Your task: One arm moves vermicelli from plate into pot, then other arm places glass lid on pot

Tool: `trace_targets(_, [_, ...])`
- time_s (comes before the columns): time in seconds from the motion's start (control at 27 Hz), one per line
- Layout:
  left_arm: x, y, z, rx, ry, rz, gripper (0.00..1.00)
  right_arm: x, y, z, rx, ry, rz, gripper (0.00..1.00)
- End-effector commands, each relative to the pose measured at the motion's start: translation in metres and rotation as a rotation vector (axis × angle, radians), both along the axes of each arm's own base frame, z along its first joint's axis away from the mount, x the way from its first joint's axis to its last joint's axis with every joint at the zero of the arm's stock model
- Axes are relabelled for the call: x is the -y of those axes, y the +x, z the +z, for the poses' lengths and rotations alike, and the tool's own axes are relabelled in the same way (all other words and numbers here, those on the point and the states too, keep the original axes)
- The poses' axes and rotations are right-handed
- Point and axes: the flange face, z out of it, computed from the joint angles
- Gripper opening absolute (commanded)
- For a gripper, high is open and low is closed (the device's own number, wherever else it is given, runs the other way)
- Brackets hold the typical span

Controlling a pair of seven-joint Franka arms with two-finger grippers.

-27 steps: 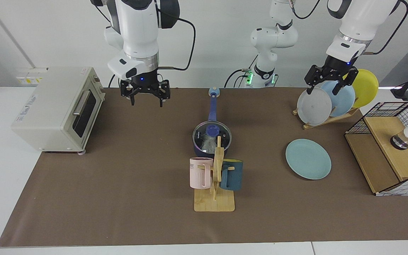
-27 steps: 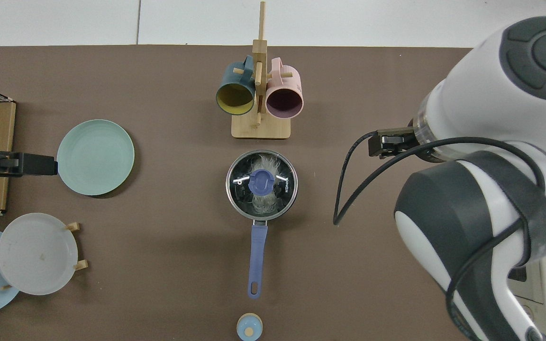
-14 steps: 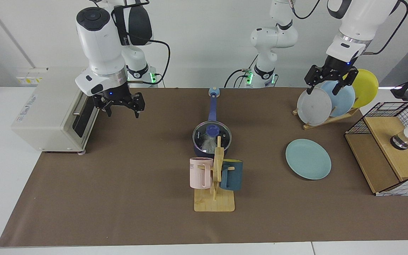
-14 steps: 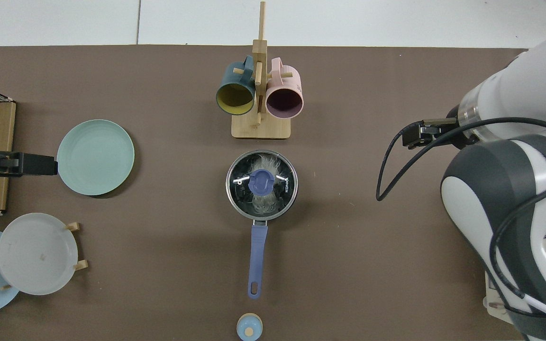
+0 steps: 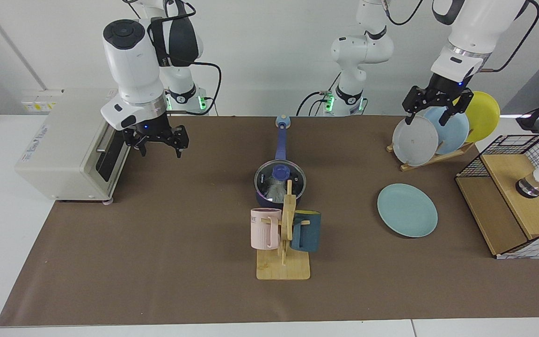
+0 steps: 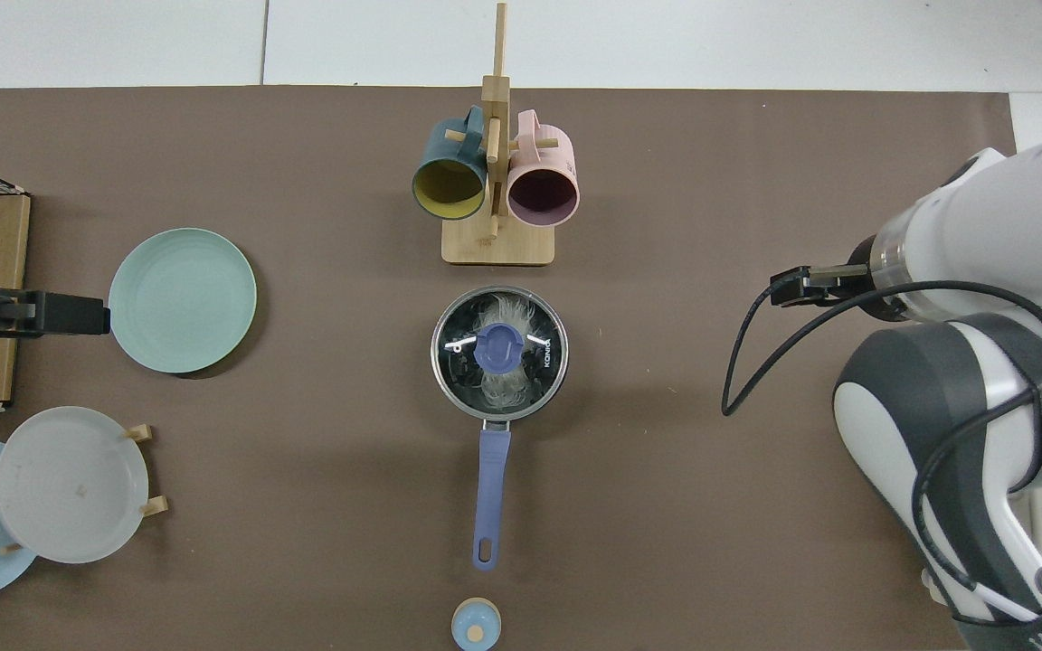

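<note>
The dark navy pot (image 5: pixel 263 200) stands mid-table with its long blue handle (image 6: pixel 490 488) pointing toward the arms' bases. The glass lid (image 5: pixel 269 180) with its blue knob (image 6: pixel 498 350) sits on the pot. White vermicelli (image 6: pixel 505 313) shows through the glass inside it. To one side the teal plate (image 5: pixel 407 209) lies bare. My right gripper (image 5: pixel 161 153) hangs open and empty in front of the toaster oven, far from the pot. My left gripper (image 5: pixel 426 121) waits, open and empty, above the plate rack. Part of each gripper shows in the top view.
A toaster oven (image 5: pixel 75 145) stands beside the right gripper. A wooden mug rack (image 5: pixel 283 267) with pink and teal mugs is just in front of the pot. Grey, pale blue and yellow plates fill a rack (image 5: pixel 431 157). A wire basket (image 5: pixel 517 140) holds a wooden box.
The right arm has swung away from the table's middle toward the toaster oven, its gripper lower and still open. Pot, lid, plate and left arm have not moved.
</note>
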Motion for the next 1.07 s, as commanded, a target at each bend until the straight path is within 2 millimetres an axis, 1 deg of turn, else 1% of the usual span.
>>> trace_targets(0.0, [-0.001,-0.003,0.004,-0.002,0.013,0.006,1.00,0.005,-0.020,-0.006,0.024,0.023,0.028,0.99])
trace_targets(0.19, [-0.001,-0.003,0.004,0.000,0.013,0.006,1.00,0.003,-0.026,-0.007,-0.016,0.075,0.009,0.99])
trace_targets(0.3, [-0.001,-0.003,0.004,0.000,0.013,0.006,1.00,0.003,-0.028,-0.009,-0.037,0.076,0.021,0.99])
trace_targets(0.52, [-0.001,-0.003,0.004,-0.002,0.013,0.006,1.00,0.008,-0.021,0.004,-0.023,0.080,0.024,0.99])
trace_targets(0.63, [-0.001,-0.003,0.004,0.000,0.013,0.006,1.00,0.010,-0.021,0.009,-0.040,0.077,0.018,0.99])
trace_targets(1.04, [-0.001,-0.003,0.004,0.000,0.013,0.006,1.00,0.010,-0.020,0.010,-0.034,0.080,0.008,0.99])
